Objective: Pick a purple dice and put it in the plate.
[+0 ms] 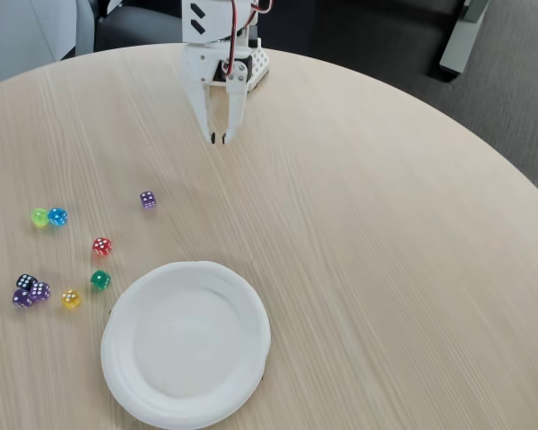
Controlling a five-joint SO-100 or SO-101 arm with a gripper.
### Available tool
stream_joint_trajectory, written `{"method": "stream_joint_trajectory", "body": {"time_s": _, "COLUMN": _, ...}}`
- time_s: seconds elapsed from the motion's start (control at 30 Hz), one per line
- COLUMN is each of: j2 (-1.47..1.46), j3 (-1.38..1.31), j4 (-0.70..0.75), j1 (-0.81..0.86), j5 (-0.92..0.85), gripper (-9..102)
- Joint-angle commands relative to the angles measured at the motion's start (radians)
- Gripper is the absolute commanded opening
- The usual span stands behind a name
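A tiny translucent purple dice (148,200) lies alone on the wooden table, left of centre in the fixed view. Two more purple dice (39,290) (21,298) sit in a cluster at the far left beside a near-black die (25,281). The large white plate (186,342) rests near the front edge, with nothing on it. My white gripper (220,138) hangs at the back of the table, fingertips pointing down and slightly apart, holding nothing. It is well behind and to the right of the lone purple dice.
Other small dice dot the left side: green (39,217), blue (58,216), red (101,245), dark green (100,279) and yellow (71,298). The round table's (386,269) edge curves along the right, with dark floor beyond.
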Motion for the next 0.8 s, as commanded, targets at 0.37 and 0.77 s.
{"method": "stream_joint_trajectory", "body": {"time_s": 0.37, "j2": 0.0, "j3": -0.018, "j4": -0.012, "j1": -0.006, "j5": 0.067, "gripper": 2}}
{"method": "stream_joint_trajectory", "body": {"time_s": 0.77, "j2": -0.296, "j3": -0.281, "j4": -0.012, "j1": -0.006, "j5": 0.216, "gripper": 2}}
